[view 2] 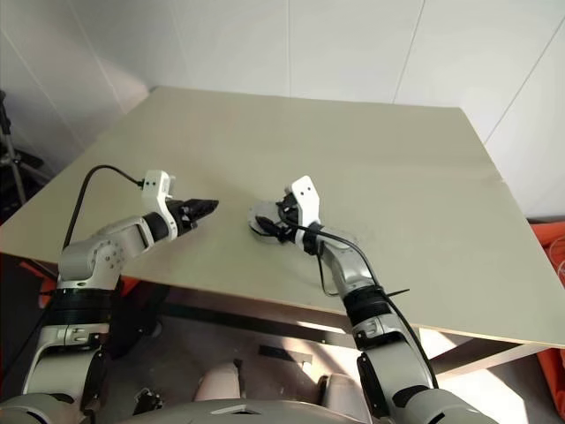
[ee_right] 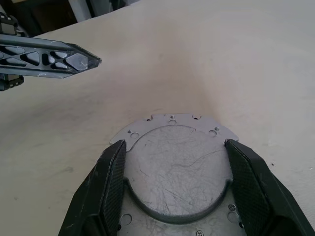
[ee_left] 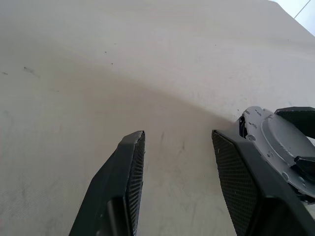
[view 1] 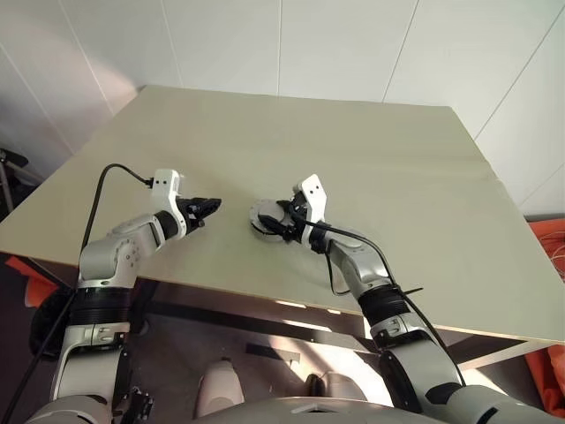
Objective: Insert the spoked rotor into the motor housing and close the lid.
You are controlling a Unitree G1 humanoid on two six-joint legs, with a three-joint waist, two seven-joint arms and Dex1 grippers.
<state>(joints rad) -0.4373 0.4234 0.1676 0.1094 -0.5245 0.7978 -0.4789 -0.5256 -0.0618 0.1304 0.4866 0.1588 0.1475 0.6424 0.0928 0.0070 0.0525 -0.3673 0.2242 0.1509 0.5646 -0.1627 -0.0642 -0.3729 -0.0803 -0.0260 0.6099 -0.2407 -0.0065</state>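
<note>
The lid (ee_right: pixel 174 167), a grey round disc with a raised smooth centre and a flange with small holes, lies flat on the tan table (view 1: pixel 353 141) near its front edge. My right gripper (ee_right: pixel 175 145) reaches in low from the right, its two fingers pressed against opposite sides of the raised centre. My left gripper (view 1: pixel 210 208) hovers a short way to the left of the lid (view 1: pixel 260 216), pointing at it. Its jaws are apart with only bare table between them. The spoked rotor and the motor housing are hidden.
The table's front edge runs just below both arms, and its wide far half stretches to white walls. An orange object (view 1: pixel 552 243) sits on the floor past the right edge. A dark stand (view 2: pixel 11 159) is on the left.
</note>
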